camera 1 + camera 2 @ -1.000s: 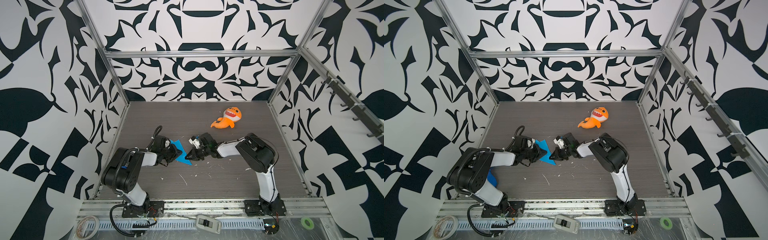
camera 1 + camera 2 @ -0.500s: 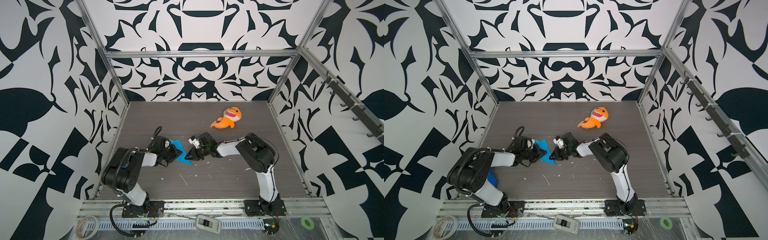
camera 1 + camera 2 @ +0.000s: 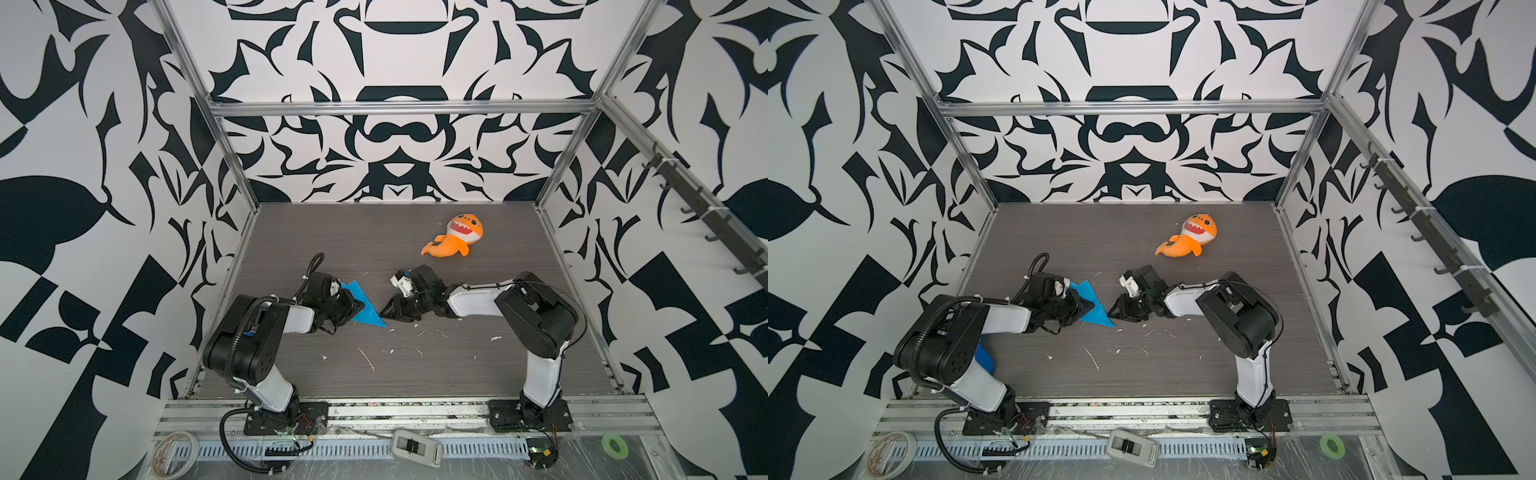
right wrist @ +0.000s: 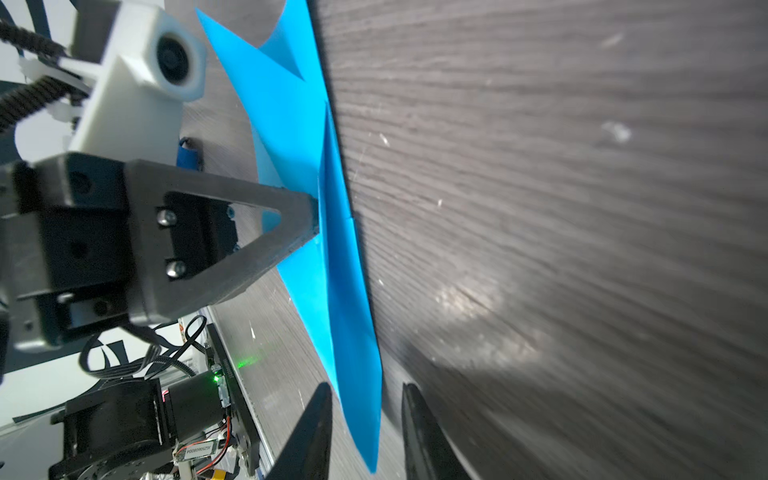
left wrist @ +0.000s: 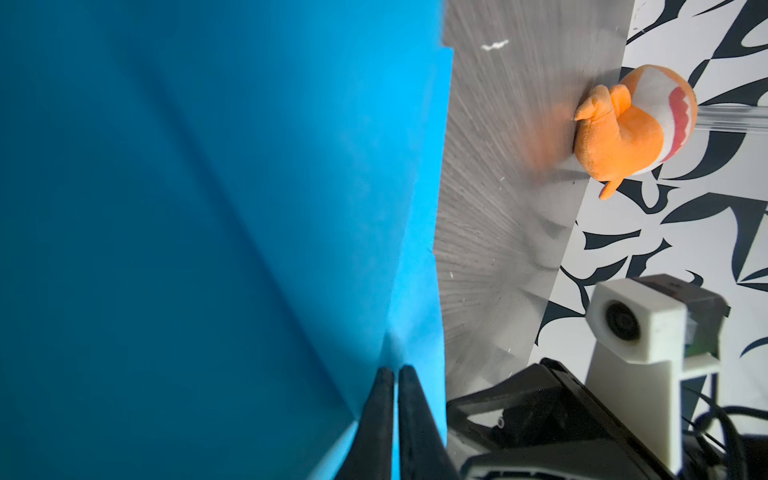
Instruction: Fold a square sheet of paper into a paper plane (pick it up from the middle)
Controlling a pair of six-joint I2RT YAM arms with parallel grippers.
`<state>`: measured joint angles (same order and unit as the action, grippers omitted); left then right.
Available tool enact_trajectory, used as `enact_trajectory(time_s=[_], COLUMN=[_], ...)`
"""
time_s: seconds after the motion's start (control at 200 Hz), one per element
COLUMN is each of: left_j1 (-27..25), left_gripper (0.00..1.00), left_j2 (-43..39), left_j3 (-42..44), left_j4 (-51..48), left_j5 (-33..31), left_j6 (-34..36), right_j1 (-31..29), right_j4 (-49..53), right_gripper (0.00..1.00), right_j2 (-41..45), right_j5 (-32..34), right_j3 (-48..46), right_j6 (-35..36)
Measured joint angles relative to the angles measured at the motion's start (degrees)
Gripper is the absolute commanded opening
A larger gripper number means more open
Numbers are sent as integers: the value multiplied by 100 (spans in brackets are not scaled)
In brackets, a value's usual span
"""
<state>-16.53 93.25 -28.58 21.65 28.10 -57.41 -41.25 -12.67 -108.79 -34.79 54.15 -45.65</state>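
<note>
Left wrist view is about half blue: the paper plane (image 5: 208,208) fills its left side, and the left gripper (image 5: 104,372) has its jaws clenched tight on a folded edge. In the right wrist view the right gripper (image 4: 366,388) has its jaws released, spread either side of the pointed nose without pinching it. In both top views the paper plane sits left of centre on the counter (image 3: 415,365), between the two arms. The orange shark plush (image 3: 455,241) lies well apart, further back.

paper plane (image 3: 368,312): partly under left fingers (image 3: 351,306) | blue disc (image 3: 985,358): mostly behind left arm (image 3: 951,332)
</note>
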Motion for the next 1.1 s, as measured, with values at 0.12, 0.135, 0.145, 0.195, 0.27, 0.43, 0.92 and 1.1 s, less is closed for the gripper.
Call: enact_trajectory(time_s=[0.12, 0.135, 0.145, 0.195, 0.27, 0.43, 0.92, 1.1], left_j1=[0, 0, 0, 0, 0, 0, 0, 0], left_gripper=[10, 10, 10, 10, 10, 10, 9, 9], left_j2=[4, 4, 4, 4, 4, 4, 9, 9], left_j3=[0, 0, 0, 0, 9, 11, 9, 11], left_j4=[11, 11, 11, 13, 24, 26, 17, 9], left_j5=[0, 0, 0, 0, -2, -2, -22, -33], left_j6=[0, 0, -2, 0, -4, -26, -153, -190], right_j1=[-22, -33, -37, -92, -184, -315, -334, -326], right_j4=[87, 114, 131, 245, 369, 393, 970, 1069], right_gripper=[27, 26, 26, 23, 17, 13, 10, 10], right_j2=[66, 66, 66, 63, 48, -57, -579, -579], right_j5=[61, 74, 85, 131, 162, 186, 291, 295], right_j3=[59, 79, 96, 195, 382, 723, 1047, 1049], right_j6=[-15, -9, -15, 28, 63, 81, 96, 114])
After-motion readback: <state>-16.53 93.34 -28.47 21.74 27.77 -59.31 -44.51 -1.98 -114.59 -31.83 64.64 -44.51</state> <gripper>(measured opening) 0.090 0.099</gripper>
